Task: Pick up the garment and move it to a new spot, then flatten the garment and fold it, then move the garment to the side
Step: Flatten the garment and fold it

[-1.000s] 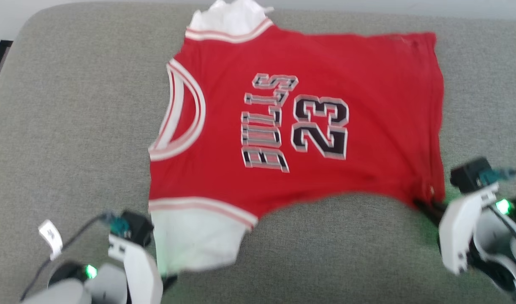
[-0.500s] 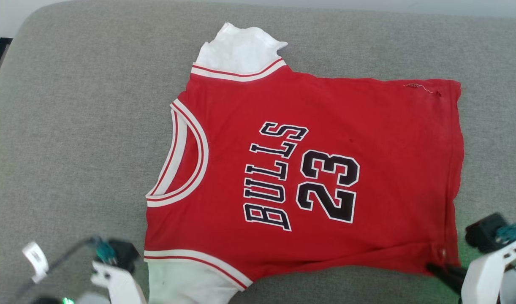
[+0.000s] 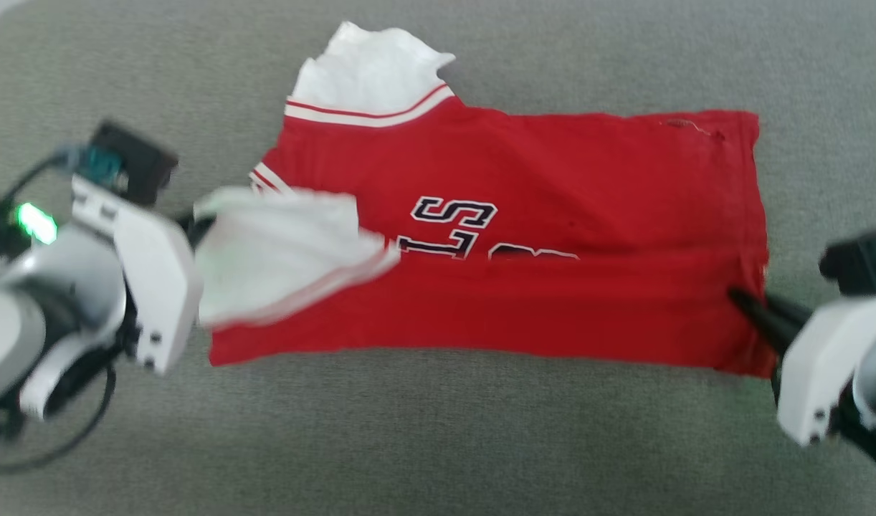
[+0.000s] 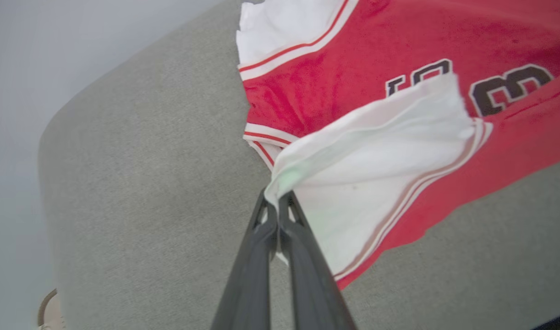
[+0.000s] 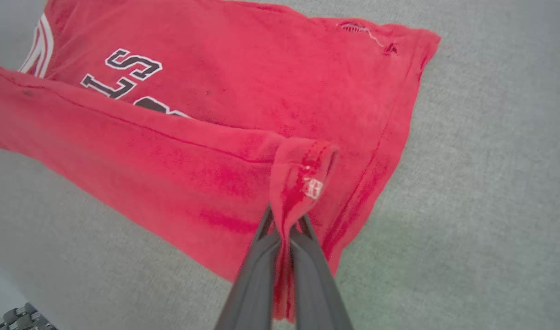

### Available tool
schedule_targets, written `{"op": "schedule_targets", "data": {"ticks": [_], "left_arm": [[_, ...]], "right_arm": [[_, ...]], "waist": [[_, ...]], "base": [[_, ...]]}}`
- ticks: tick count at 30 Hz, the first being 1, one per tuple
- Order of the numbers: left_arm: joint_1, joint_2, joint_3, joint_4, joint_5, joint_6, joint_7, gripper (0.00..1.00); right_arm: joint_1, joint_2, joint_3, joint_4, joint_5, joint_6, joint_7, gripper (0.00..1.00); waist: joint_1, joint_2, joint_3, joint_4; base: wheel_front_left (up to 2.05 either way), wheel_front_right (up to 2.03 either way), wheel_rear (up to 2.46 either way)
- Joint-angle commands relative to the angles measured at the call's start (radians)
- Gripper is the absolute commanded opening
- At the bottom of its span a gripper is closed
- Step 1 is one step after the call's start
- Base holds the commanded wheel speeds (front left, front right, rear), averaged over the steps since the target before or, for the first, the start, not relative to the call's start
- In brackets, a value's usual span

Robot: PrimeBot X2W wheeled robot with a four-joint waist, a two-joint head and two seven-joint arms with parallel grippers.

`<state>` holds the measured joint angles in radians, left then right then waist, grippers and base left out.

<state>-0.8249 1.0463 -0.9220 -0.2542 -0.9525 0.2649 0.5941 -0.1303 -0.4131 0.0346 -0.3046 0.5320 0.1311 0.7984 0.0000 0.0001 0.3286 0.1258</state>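
Now mid-fold, the garment (image 3: pixel 567 287) lies on the grey cushion (image 3: pixel 424 444), spreading ahead of the left end effector (image 4: pixel 276 208), clenched on its white sleeve (image 4: pixel 376 160), and the right end effector (image 5: pixel 287 224), clenched on its red hem corner (image 5: pixel 303 169). Carry both forward level, keeping the lifted edge taut between them.

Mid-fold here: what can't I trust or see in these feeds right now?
Head view: the garment's print is half covered by the folded-over red layer.
Head view: the left pincer and lifted white sleeve are motion-blurred.
Right wrist view: the right pincer's tips are wrapped in the hem corner, hiding how much cloth they hold.
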Motion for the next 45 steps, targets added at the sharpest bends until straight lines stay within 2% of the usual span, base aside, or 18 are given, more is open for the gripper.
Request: {"op": "schedule_targets", "data": {"ticks": [1, 8, 9, 12, 18, 19, 20, 21, 22, 23, 24, 30, 32, 38, 45], "left_arm": [[-0.054, -0.036, -0.003, 0.059, 0.027, -0.047, 0.003, 0.00], [-0.177, -0.190, -0.025, 0.377, 0.029, -0.194, -0.001, 0.00], [-0.177, -0.190, -0.025, 0.377, 0.029, -0.194, -0.001, 0.00], [-0.203, -0.260, -0.038, 0.516, 0.002, -0.238, 0.016, 0.00], [-0.223, -0.379, -0.054, 0.759, -0.063, -0.275, 0.077, 0.00], [-0.222, -0.395, -0.057, 0.793, -0.071, -0.280, 0.086, 0.05], [-0.224, -0.408, -0.060, 0.827, -0.075, -0.283, 0.093, 0.20], [-0.227, -0.420, -0.058, 0.855, -0.082, -0.284, 0.094, 0.26], [-0.232, -0.430, -0.054, 0.884, -0.084, -0.284, 0.094, 0.42], [-0.242, -0.438, -0.052, 0.903, -0.081, -0.288, 0.088, 0.71], [-0.251, -0.443, -0.044, 0.921, -0.084, -0.285, 0.081, 1.00], [-0.288, -0.435, -0.036, 0.924, -0.059, -0.289, 0.039, 1.00], [-0.279, -0.420, -0.034, 0.899, -0.062, -0.277, 0.040, 1.00], [-0.215, -0.344, -0.016, 0.737, -0.080, -0.207, 0.038, 1.00], [-0.069, -0.218, -0.002, 0.468, -0.128, -0.072, 0.081, 1.00]], "right_arm": [[-0.065, 0.007, 0.007, 0.033, -0.020, -0.001, -0.003, 0.00], [-0.266, 0.015, 0.084, 0.232, -0.042, -0.001, -0.047, 0.00], [-0.266, 0.015, 0.084, 0.232, -0.042, -0.001, -0.047, 0.00], [-0.324, 0.014, 0.128, 0.323, -0.036, -0.001, -0.059, 0.00], [-0.395, 0.029, 0.196, 0.473, -0.030, -0.001, -0.050, 0.00], [-0.404, 0.032, 0.205, 0.489, -0.025, -0.001, -0.048, 0.00], [-0.414, 0.028, 0.216, 0.504, -0.027, -0.001, -0.045, 0.00], [-0.421, 0.026, 0.225, 0.516, -0.025, -0.001, -0.043, 0.00], [-0.427, 0.024, 0.241, 0.523, -0.017, -0.001, -0.042, 0.05], [-0.431, 0.018, 0.252, 0.532, -0.013, -0.001, -0.035, 0.44], [-0.433, 0.010, 0.260, 0.538, -0.013, -0.001, -0.032, 1.00], [-0.424, -0.018, 0.215, 0.493, -0.012, -0.002, -0.088, 1.00], [-0.402, -0.015, 0.186, 0.454, -0.016, -0.001, -0.114, 1.00], [-0.301, 0.033, 0.034, 0.304, -0.072, -0.001, -0.235, 1.00], [-0.177, 0.121, -0.082, 0.134, -0.179, -0.001, -0.387, 1.00]], "waist": [[0.0000, -0.0001, 0.024, -0.020], [0.0000, -0.0001, 0.077, -0.050], [0.0000, -0.0001, 0.077, -0.050], [0.0000, -0.0001, 0.093, -0.055], [0.0000, -0.0001, 0.110, -0.063], [0.0000, -0.0001, 0.113, -0.063], [0.0000, -0.0001, 0.115, -0.063], [0.0000, -0.0001, 0.116, -0.063], [0.0000, -0.0001, 0.117, -0.063], [0.0000, -0.0001, 0.118, -0.063], [0.0000, -0.0001, 0.118, -0.062], [0.0000, -0.0001, 0.104, -0.045], [0.0000, -0.0001, 0.094, -0.034], [0.0000, -0.0001, 0.071, -0.014], [0.0000, -0.0001, 0.049, -0.019]], "base": [[0.00, 0.00, 0.00], [0.00, 0.00, 0.00], [0.00, 0.00, 0.00], [0.00, 0.00, 0.00], [0.00, 0.00, 0.00], [0.00, 0.00, 0.00], [0.00, 0.00, 0.00], [0.00, 0.00, 0.00], [0.00, 0.00, 0.00], [0.00, 0.00, 0.00], [0.00, 0.00, 0.00], [0.00, 0.00, 0.00], [0.00, 0.00, 0.00], [0.00, 0.00, 0.00], [0.00, 0.00, 0.00]]}}
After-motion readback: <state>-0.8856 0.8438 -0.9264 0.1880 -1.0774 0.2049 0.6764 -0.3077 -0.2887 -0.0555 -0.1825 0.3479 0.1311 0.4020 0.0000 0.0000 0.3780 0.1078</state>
